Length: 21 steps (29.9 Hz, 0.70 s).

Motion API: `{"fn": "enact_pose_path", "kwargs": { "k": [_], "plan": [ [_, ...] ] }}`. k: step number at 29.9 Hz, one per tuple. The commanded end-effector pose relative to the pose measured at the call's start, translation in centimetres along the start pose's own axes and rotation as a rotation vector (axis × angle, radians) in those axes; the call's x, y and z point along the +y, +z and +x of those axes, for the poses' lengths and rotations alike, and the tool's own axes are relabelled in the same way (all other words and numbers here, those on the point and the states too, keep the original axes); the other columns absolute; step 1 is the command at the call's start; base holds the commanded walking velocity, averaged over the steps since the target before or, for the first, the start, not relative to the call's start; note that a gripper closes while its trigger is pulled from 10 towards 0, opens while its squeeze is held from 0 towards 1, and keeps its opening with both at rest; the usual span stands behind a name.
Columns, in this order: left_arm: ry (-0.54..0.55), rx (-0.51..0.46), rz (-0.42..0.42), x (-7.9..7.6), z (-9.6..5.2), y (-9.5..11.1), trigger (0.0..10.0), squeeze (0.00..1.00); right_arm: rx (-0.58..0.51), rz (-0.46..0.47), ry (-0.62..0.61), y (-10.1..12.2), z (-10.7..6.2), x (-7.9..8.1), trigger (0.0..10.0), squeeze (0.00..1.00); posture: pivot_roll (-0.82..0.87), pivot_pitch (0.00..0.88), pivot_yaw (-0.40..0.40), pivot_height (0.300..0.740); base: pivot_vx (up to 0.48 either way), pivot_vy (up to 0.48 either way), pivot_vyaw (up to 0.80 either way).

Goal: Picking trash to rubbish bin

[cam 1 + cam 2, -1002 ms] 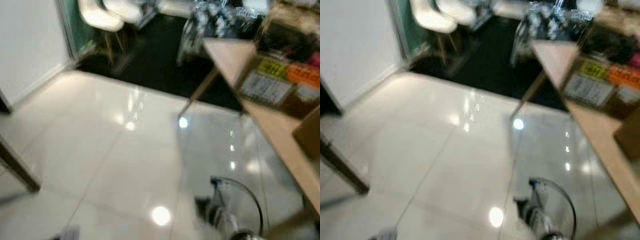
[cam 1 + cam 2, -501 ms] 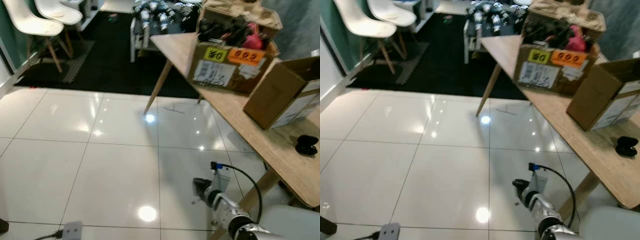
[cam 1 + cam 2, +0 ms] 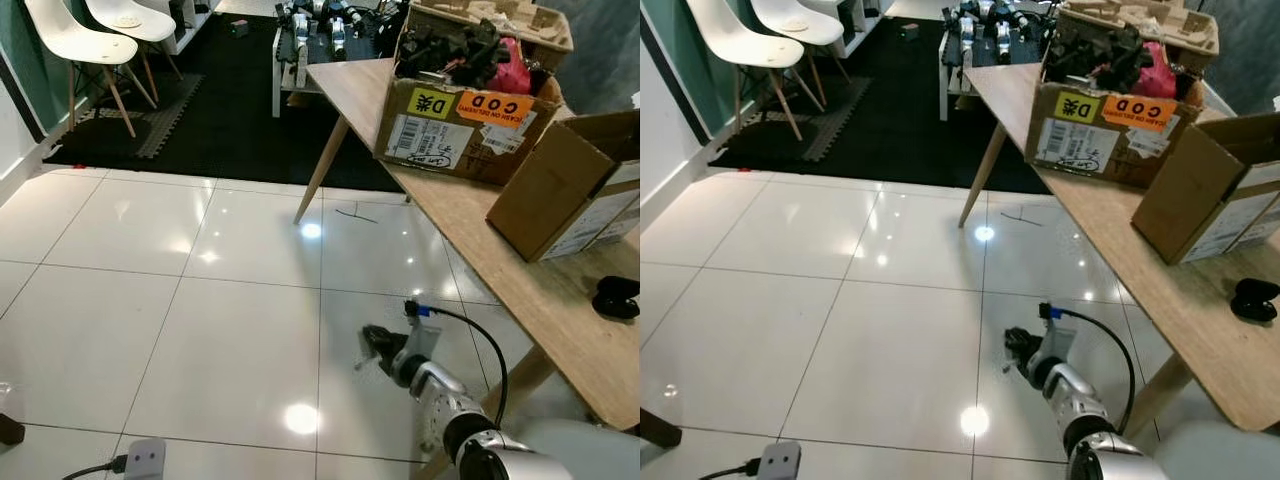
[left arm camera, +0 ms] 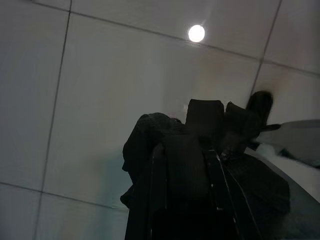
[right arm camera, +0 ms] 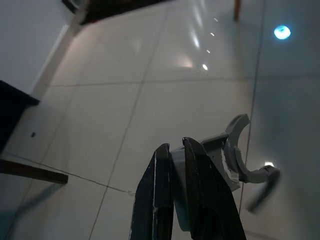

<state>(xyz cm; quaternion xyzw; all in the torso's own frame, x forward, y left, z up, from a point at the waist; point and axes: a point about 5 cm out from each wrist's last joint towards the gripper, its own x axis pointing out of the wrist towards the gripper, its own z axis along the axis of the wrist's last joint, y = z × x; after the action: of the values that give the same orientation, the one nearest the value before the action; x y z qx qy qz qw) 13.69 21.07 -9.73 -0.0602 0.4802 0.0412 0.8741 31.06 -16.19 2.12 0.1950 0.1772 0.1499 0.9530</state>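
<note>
Nearest, right gripper point(image 3: 383, 343): low over the tiled floor point(image 3: 200, 330), just off the table's near leg point(image 3: 515, 385); fingers point(image 5: 161, 172) pressed close together, apparently clamped on a pale plastic scrap point(image 5: 234, 150).
Trash: that scrap, held clear of the tiles in the right gripper; exact kind too small to tell.
Left gripper: point(image 4: 202, 120) dark against the tiles; apart or together cannot be told.
Step, as a judgement: carrying the scrap towards a rubbish bin.
Risk one: thin hold on a curved, light scrap; likely to slip or twist out with any jolt while walking.
Risk two: glossy tiles with lamp glare; a dropped pale scrap hard to find again.
Risk three: wrist cable point(image 3: 478, 335) looping near the table leg; possible snag on a turn.
Floor clutter: power strip point(image 3: 145, 458) with its lead at the near left; trip hazard.
Right side: wooden table point(image 3: 450, 235) along the way, two cardboard boxes point(image 3: 460, 125) point(image 3: 565, 190) and a small black case point(image 3: 617, 297) on top, close to its edge.
Far: black mat point(image 3: 200, 110), white chairs point(image 3: 90, 45) at its left edge.
</note>
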Motion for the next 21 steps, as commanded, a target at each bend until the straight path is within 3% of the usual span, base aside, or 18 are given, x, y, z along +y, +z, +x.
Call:
{"fn": "enact_pose_path", "kwargs": {
  "k": [1,11,14,17,21],
  "plan": [
    [-0.03,0.064,0.001,-0.6,-0.2,-1.7,10.0,0.0,-0.034,-0.018,0.077,0.7,0.5,1.0,10.0,0.0,0.06,0.09,-0.044,0.74,0.0,-0.416,0.0],
    [-0.04,0.054,0.005,-0.6,-0.2,-1.4,10.0,0.0,-0.113,-0.064,0.249,2.8,1.6,3.3,10.0,0.0,0.05,0.096,-0.044,0.74,0.0,-0.417,0.0],
    [-0.032,0.039,-0.011,-0.6,-0.1,-1.2,10.0,0.0,-0.15,-0.088,0.414,4.0,2.0,5.3,10.0,0.0,0.05,0.101,-0.05,0.74,0.0,-0.182,0.0],
    [-0.028,0.027,-0.021,-0.5,-0.1,-1.0,10.0,0.0,-0.165,-0.103,0.482,4.6,2.1,6.3,10.0,0.0,0.05,0.104,-0.053,0.74,0.0,0.0,0.0],
    [-0.022,-0.04,-0.044,-0.3,0.2,0.8,10.0,0.0,-0.292,-0.089,0.67,8.3,1.9,9.0,10.0,0.0,0.05,0.103,-0.058,0.74,0.0,0.0,0.0]
  ]
}}
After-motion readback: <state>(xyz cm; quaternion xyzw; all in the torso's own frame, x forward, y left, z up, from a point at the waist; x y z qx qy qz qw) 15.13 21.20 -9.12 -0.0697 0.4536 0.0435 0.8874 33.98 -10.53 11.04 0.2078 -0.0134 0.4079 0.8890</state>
